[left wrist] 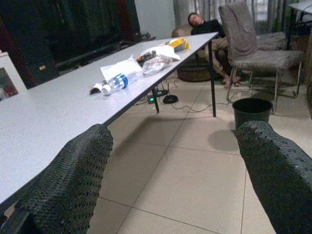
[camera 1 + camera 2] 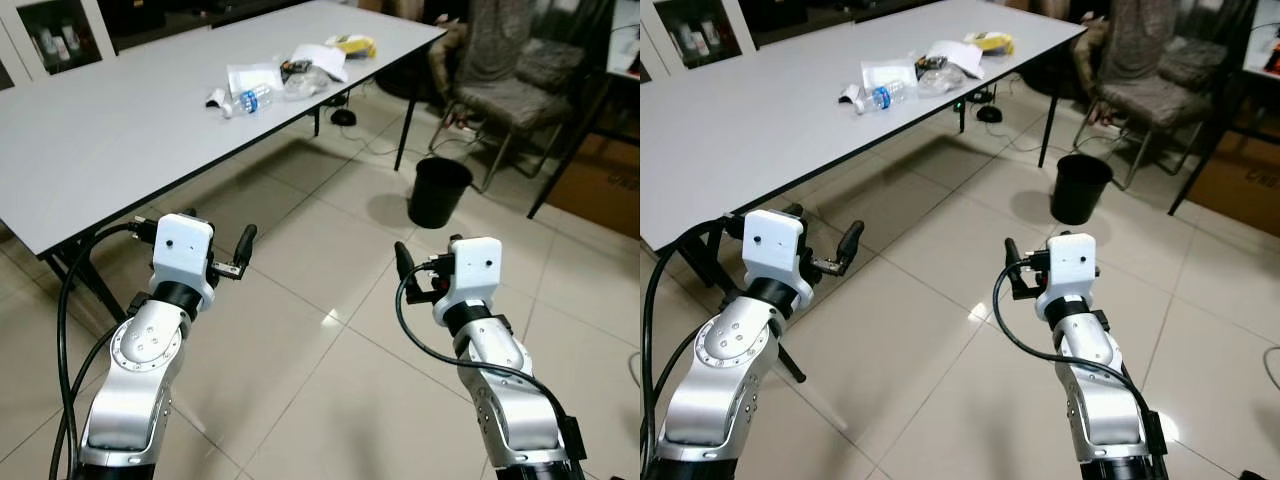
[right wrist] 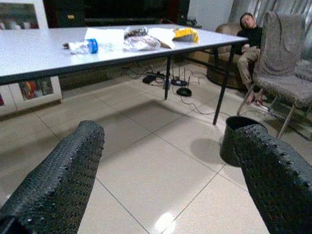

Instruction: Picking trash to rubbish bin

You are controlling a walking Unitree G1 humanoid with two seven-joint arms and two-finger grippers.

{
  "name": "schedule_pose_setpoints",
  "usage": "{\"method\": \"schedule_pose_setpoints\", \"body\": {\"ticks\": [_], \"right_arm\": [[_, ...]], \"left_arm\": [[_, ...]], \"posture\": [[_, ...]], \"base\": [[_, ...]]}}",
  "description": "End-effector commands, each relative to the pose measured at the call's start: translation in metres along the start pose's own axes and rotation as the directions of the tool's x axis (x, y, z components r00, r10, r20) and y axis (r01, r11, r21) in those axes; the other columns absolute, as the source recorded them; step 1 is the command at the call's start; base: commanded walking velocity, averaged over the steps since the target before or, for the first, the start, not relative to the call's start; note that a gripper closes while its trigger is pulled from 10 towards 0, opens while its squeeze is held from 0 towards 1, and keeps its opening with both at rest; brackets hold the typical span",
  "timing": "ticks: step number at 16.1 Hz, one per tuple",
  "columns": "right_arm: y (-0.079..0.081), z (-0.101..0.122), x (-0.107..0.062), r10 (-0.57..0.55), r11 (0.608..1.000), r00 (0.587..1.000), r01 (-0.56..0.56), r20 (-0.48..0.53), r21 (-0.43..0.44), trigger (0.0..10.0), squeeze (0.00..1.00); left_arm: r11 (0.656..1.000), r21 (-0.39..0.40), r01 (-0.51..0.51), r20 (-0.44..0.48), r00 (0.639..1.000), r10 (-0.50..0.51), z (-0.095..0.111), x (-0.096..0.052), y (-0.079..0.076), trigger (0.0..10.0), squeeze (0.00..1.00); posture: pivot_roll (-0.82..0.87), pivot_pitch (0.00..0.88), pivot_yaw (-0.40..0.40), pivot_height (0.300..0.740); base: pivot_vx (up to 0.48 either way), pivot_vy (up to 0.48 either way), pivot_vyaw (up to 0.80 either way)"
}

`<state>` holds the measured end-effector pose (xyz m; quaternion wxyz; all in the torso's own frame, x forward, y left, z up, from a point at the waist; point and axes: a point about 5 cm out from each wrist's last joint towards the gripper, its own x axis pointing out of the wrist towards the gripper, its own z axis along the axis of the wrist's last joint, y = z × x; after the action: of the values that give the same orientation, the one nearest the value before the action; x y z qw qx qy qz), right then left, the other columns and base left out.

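From the left eye, the trash lies in a loose heap near the far corner of the grey table [image 2: 120, 130]: a plastic bottle [image 2: 250, 99], a clear bag [image 2: 303, 83], white paper [image 2: 322, 58] and a yellow wrapper [image 2: 355, 45], with the black bin [image 2: 438, 192] on the floor beyond the table's long edge. Both arms are raised over bare tile, the left tool [image 2: 243, 252] and right tool [image 2: 403, 262] holding nothing. The right eye adds nothing new. The left wrist view shows its fingers [image 1: 73, 180] spread apart, the bottle's blue label, and a person slumped on a seat behind the chair. The right wrist view shows its fingers [image 3: 63, 175] likewise apart. All of it looks light; the bottle seems stiff enough to pinch at mid-body, the bag limp and slippery.
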<state>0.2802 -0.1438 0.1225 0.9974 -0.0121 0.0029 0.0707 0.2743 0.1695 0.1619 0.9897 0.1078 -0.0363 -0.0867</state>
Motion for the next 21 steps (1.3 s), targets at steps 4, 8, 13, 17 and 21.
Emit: {"method": "schedule_pose_setpoints", "body": {"ticks": [4, 8, 13, 17, 21], "right_arm": [[0.0007, 0.0006, 0.0035, 0.004, 1.000, 1.000, -0.004, -0.024, -0.010, 10.0, 0.00], [0.0021, -0.0016, 0.0027, 0.009, 1.000, 0.999, -0.010, -0.035, -0.024, 10.0, 0.00], [0.0008, -0.0038, 0.0014, 0.002, 1.000, 0.999, -0.003, -0.046, -0.024, 10.0, 0.00], [0.0014, -0.0046, 0.0004, 0.001, 1.000, 0.999, -0.002, -0.048, -0.027, 10.0, 0.00], [0.0012, -0.0047, 0.0005, 0.000, 1.000, 0.999, -0.001, -0.042, -0.026, 10.0, 0.00]], "left_arm": [[1.000, -0.014, 0.004, -0.011, 1.000, -0.005, 0.0007, 0.0041, -0.0007, 10.0, 0.00], [1.000, -0.017, 0.001, -0.014, 1.000, -0.001, 0.0008, 0.0050, 0.0003, 10.0, 0.00], [1.000, -0.021, 0.003, -0.013, 1.000, -0.003, 0.0017, 0.0056, 0.0004, 10.0, 0.00], [1.000, -0.027, 0.003, -0.012, 1.000, -0.003, 0.0020, 0.0055, 0.0007, 10.0, 0.00], [1.000, -0.025, -0.001, -0.009, 1.000, 0.001, 0.0034, 0.0060, 0.0019, 10.0, 0.00]], "posture": [[-0.01, 0.000, -0.005, 0.740], [-0.01, 0.000, -0.005, 0.740], [-0.01, 0.000, -0.003, 0.740], [-0.01, 0.000, -0.004, 0.740], [0.00, 0.000, -0.014, 0.740]], "base": [[0.393, 0.000, 0.00], [0.395, 0.000, 0.00], [0.414, 0.000, 0.00], [0.431, 0.000, 0.00], [0.431, 0.000, 0.00]]}}
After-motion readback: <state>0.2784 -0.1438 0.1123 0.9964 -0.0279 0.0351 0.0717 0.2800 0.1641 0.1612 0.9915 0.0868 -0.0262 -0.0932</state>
